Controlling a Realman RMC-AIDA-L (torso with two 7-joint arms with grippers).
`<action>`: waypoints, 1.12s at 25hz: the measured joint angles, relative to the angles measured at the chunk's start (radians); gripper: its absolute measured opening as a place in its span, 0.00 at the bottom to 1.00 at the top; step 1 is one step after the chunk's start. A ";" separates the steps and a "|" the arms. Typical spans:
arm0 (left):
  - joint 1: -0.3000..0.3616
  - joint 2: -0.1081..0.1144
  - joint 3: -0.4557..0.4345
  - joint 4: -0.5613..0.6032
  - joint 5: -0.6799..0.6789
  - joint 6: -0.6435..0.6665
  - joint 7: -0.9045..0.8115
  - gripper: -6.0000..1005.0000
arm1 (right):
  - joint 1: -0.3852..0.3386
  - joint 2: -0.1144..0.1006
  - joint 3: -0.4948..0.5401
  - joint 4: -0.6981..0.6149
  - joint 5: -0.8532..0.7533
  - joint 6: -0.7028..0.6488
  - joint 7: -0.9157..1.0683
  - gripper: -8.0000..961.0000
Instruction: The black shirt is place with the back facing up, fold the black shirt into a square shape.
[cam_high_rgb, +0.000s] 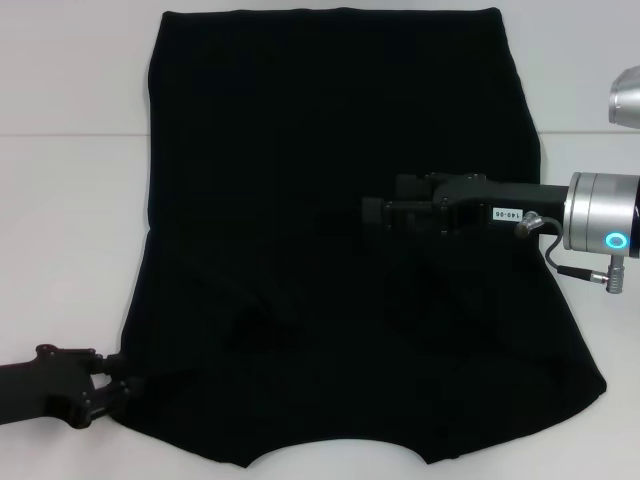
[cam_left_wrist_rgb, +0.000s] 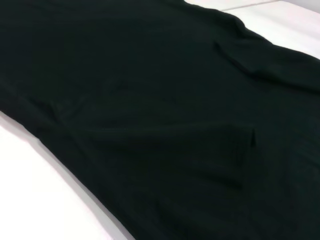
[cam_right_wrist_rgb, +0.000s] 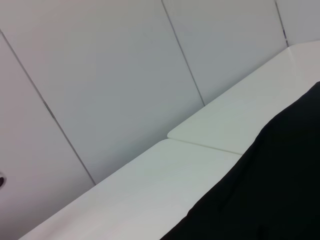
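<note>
The black shirt (cam_high_rgb: 330, 200) lies spread on the white table (cam_high_rgb: 60, 230), its lettering hidden, while the left gripper (cam_high_rgb: 112, 385) at its near left edge merges with the dark cloth, so I cannot tell what its jaws are doing, and the right gripper (cam_high_rgb: 375, 213) above its middle is wide open.

— Is any writing to be made out?
— One small white label (cam_high_rgb: 507, 214) is seen on the right arm (cam_high_rgb: 500, 208), just behind the right gripper (cam_high_rgb: 375, 213); it appears to be printed "140-06".
— Is anything printed on the black shirt (cam_high_rgb: 330, 150)?
— No lettering is shown there.
</note>
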 joint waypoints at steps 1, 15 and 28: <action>0.000 0.000 -0.001 -0.001 0.000 -0.003 0.000 0.53 | 0.000 0.000 -0.001 0.000 0.000 0.000 -0.001 0.96; 0.011 -0.002 -0.036 0.019 -0.015 0.078 -0.001 0.03 | -0.022 -0.018 -0.003 -0.002 -0.006 -0.006 0.036 0.96; 0.029 0.000 -0.085 0.033 -0.033 0.110 0.003 0.02 | -0.180 -0.144 -0.001 -0.003 -0.011 -0.072 0.174 0.96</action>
